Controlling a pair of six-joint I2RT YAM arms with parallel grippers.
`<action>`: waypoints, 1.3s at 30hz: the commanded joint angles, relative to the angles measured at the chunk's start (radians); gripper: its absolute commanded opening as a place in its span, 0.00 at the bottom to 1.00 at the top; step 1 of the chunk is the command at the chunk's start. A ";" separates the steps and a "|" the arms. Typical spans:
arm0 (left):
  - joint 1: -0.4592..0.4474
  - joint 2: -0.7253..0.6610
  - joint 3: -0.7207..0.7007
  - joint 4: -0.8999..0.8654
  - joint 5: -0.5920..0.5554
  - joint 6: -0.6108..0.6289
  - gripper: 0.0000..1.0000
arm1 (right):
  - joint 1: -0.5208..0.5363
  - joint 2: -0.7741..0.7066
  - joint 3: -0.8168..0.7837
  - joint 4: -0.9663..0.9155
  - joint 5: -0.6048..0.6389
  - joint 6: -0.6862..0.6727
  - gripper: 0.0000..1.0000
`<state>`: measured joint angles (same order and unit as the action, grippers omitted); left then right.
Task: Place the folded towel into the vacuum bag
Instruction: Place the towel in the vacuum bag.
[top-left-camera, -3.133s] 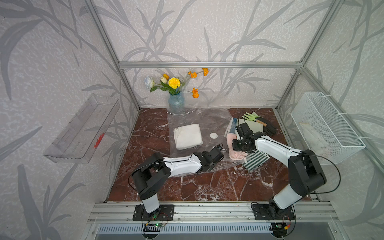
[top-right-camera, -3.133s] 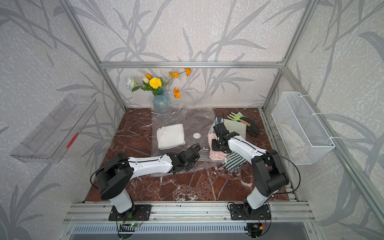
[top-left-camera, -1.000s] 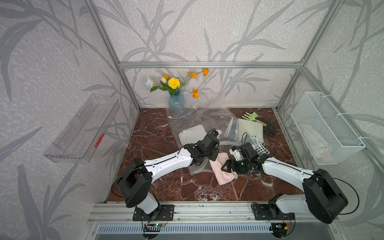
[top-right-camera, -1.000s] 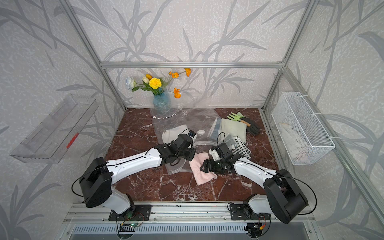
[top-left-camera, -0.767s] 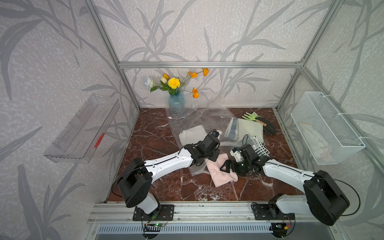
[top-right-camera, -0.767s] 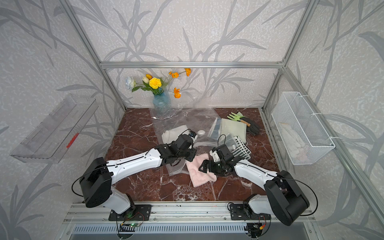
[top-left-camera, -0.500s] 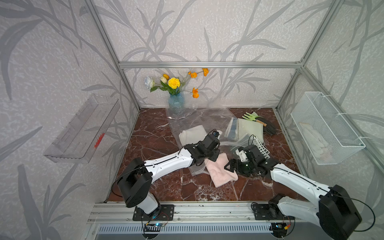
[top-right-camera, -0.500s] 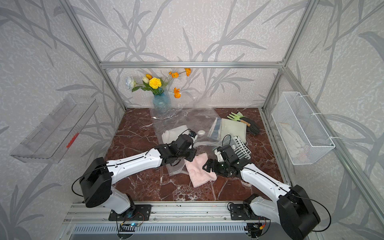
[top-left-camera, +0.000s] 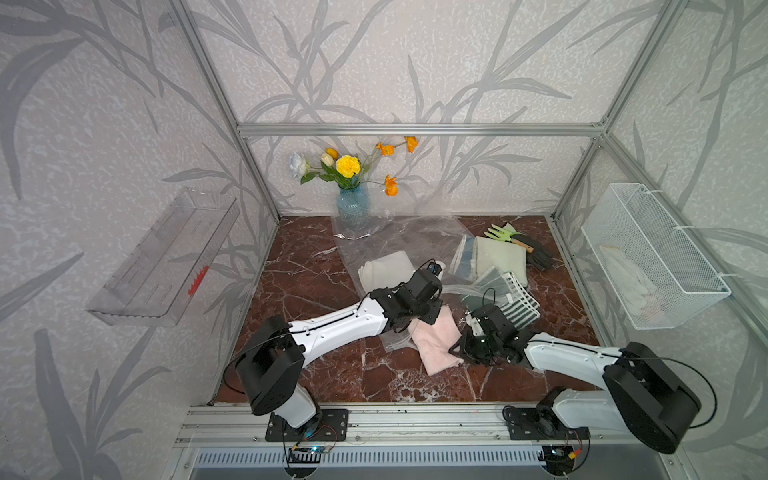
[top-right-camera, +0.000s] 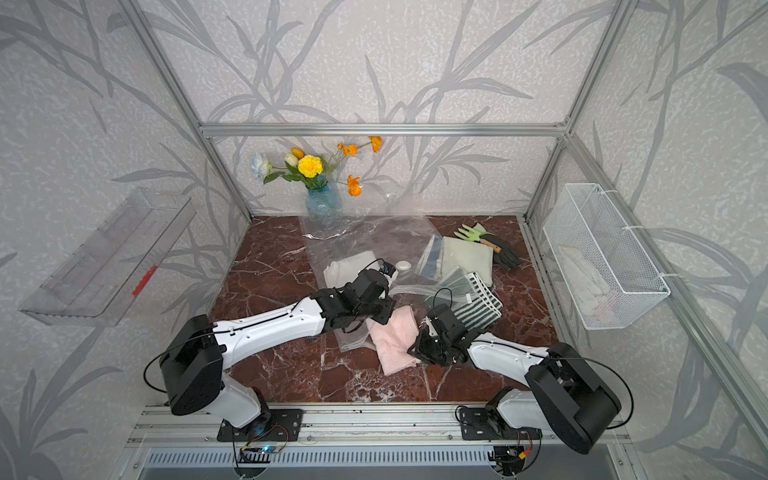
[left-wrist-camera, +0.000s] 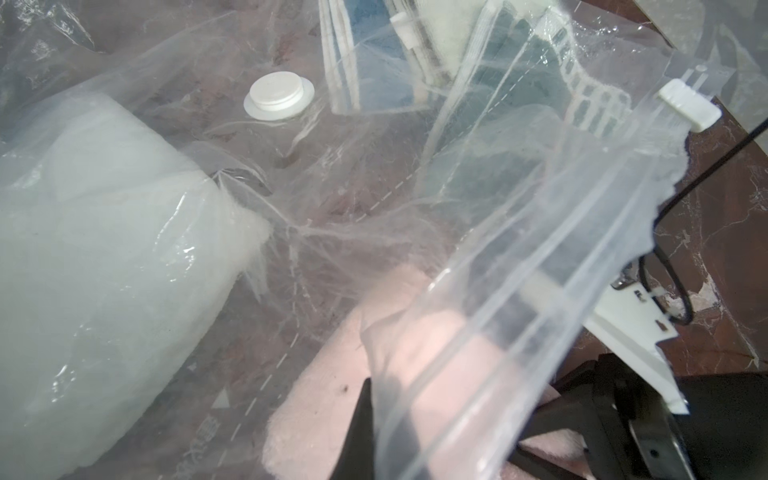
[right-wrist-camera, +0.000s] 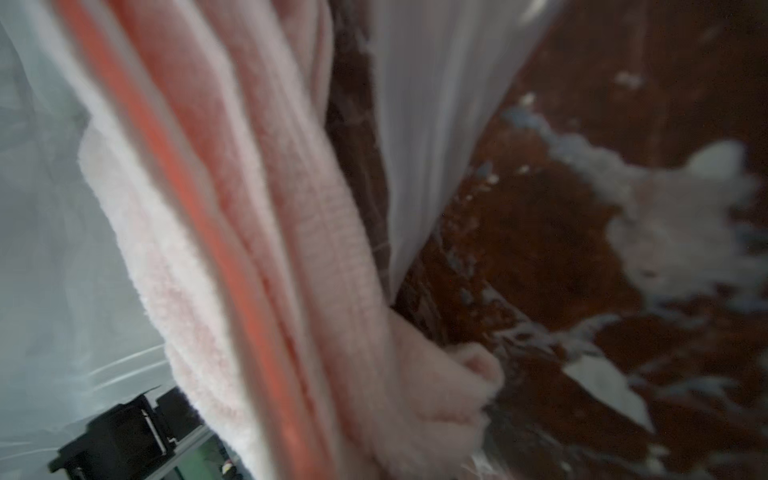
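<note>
We find nothing we can actually read. In the left wrist view the vacuum bag (left-wrist-camera: 332, 199) carries faint white print: a dashed line (left-wrist-camera: 266, 378), a small triangle (left-wrist-camera: 221, 400) beside it, and a few characters (left-wrist-camera: 203, 432) too blurred to make out. In a top view, at the left of the frame, a clear wall tray (top-left-camera: 166, 257) bears a red mark (top-left-camera: 198, 280), too small to read.

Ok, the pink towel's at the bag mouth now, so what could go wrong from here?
1. Only one end of the pink towel sits under the vacuum bag lip; pushed from its near corner by the right gripper, it may bunch instead of sliding in.
2. The left gripper pinches only a thin plastic lip; if that slips, the mouth drops shut.
3. The white towel already inside could block it.
</note>
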<state>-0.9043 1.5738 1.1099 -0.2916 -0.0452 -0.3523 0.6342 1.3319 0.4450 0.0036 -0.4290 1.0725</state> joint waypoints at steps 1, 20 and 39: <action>-0.011 -0.016 0.022 0.001 0.021 -0.004 0.00 | 0.003 0.038 0.104 0.119 0.002 0.022 0.10; -0.009 -0.016 0.025 0.002 0.011 0.010 0.00 | 0.026 0.540 0.397 0.458 -0.068 0.012 0.04; 0.001 -0.015 0.002 -0.010 0.051 0.025 0.00 | 0.024 0.632 0.499 0.420 -0.321 -0.179 0.03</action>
<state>-0.8982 1.5734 1.1103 -0.2993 -0.0345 -0.3470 0.6506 2.0075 0.9592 0.4397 -0.6456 0.9848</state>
